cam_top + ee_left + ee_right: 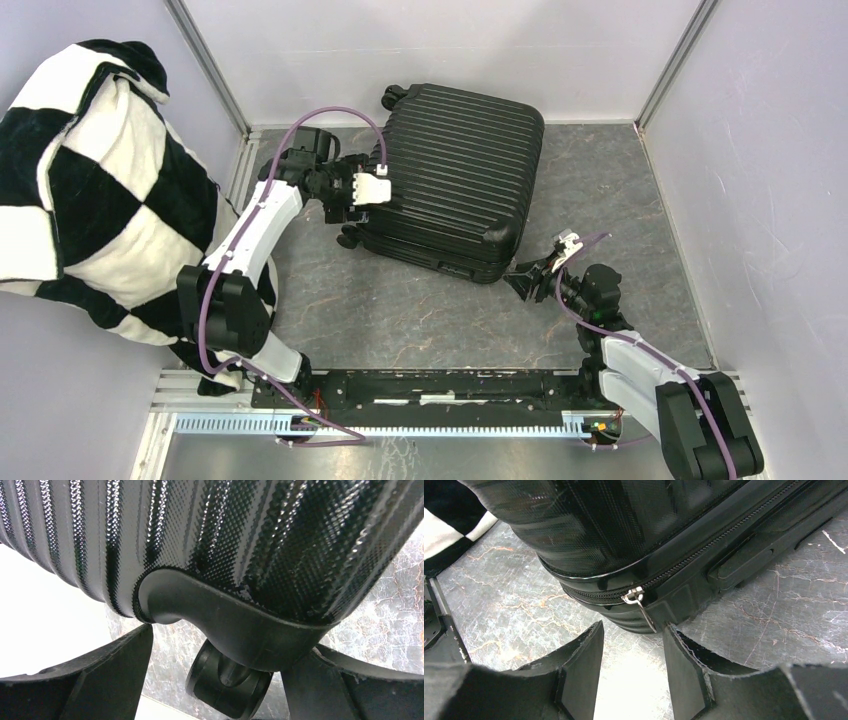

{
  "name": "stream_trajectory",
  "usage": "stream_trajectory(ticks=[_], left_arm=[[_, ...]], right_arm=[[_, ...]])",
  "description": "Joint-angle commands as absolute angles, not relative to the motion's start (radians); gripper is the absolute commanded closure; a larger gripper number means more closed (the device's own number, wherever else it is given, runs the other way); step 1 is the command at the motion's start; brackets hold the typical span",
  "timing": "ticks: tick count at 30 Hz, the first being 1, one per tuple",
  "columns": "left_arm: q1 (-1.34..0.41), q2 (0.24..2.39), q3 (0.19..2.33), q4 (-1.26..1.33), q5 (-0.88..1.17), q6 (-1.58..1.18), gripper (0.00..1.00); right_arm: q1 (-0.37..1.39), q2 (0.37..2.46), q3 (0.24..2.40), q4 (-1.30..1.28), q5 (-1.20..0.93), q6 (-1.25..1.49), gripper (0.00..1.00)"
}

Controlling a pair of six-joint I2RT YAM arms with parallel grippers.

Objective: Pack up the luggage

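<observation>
Lying closed and flat on the grey marbled table [400,300], the luggage [450,180] sits toward the far middle, with its ribbed shell upward. The left gripper [350,210] stands wide open at the near-left corner of the case. Its fingers [100,680] are on either side of the wheel housing, and the caster wheel [227,685] shows between them. Whether a finger touches the housing, I cannot tell. The right gripper [634,630] is at the near-right corner, about half open and holding nothing. The metal zipper pull [639,605] hangs just in front of its gap. The checkered blanket [90,180] lies at the left.
</observation>
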State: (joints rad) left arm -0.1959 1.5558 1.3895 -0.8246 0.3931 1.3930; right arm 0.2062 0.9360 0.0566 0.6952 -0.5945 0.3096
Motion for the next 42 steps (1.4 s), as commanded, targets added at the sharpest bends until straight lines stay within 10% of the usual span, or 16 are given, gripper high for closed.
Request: stream_trajectory(ticks=[1,10,27,34,42], left_arm=[[-0.214,1.546,1.401,-0.739,0.380,1.428,0.10],[-0.219,1.500,1.422,-0.689,0.385,1.330,0.65],[-0.219,1.459,1.437,-0.684,0.396,1.230,0.69],[-0.219,1.449,1.414,-0.665,0.385,1.218,0.70],[-0.219,1.444,1.399,-0.641,0.372,1.173,0.72]], right_arm=[[0.210,0.937,0.044,0.741,-0.585,0.307,0.47],[0.209,0.951,0.019,0.753,-0.530,0.304,0.48],[0.210,1.083,0.157,0.823,-0.470,0.254,0.50],[0.210,1.084,0.145,0.859,-0.518,0.252,0.82],[0.210,1.011,0.126,0.839,-0.502,0.258,0.95]])
